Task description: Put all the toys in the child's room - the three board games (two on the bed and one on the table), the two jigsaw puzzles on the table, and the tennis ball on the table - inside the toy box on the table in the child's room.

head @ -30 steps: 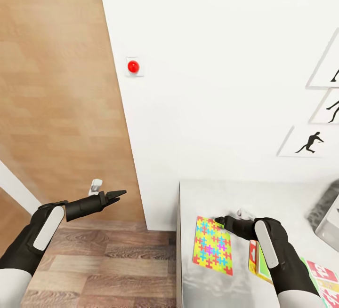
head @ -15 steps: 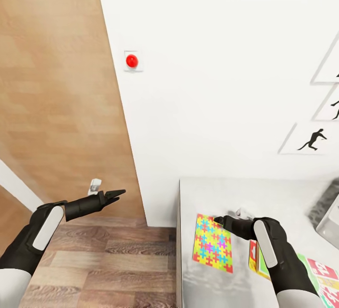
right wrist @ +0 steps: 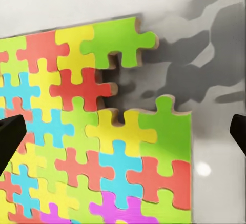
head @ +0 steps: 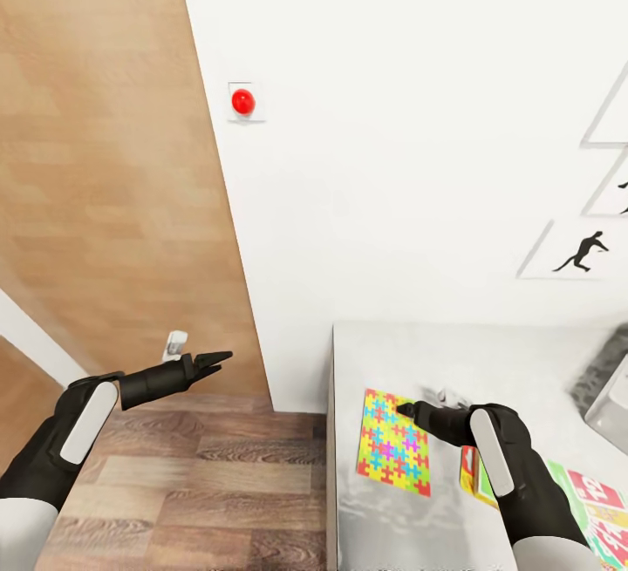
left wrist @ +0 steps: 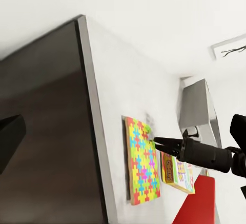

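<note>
I am looking into a furnished room of a home, by the evidence a child's room. A pale grey tabletop (head: 523, 362) carries a bright jigsaw puzzle (head: 392, 445) and colourful game boxes (head: 597, 506). Wood-plank flooring (head: 183, 492), a wooden door (head: 105, 179), white walls and framed running-figure prints (head: 576, 253) support that reading.

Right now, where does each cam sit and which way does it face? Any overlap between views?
Head: up on the robot, facing forward and down at table, wall and floor; left gripper and right gripper show.
Left wrist: on the left arm, facing across to the table; right gripper shows.
Right wrist: on the right arm, facing down close on the jigsaw puzzle; dark fingertips at the edges.
Shared: all three see the puzzle.
</note>
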